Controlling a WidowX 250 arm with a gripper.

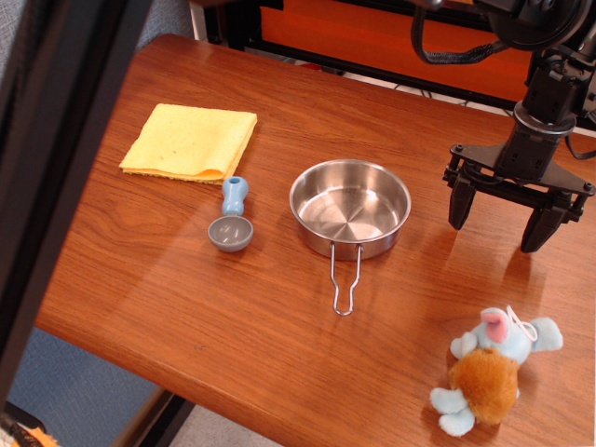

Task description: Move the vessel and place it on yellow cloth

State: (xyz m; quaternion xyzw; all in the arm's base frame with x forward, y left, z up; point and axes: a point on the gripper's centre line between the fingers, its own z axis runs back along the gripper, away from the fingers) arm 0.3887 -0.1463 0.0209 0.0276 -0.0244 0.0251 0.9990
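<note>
The vessel is a round shiny steel pan standing upright in the middle of the wooden table, its thin wire loop handle pointing toward the front edge. The yellow cloth lies folded at the back left, apart from the pan. My gripper hangs at the right, to the right of the pan and a little above the table. Its two black fingers are spread wide and hold nothing.
A small blue-grey scoop with a light blue handle lies between the cloth and the pan. A plush toy lies at the front right corner. The table's front edge runs diagonally. A dark part of my arm shows at the left.
</note>
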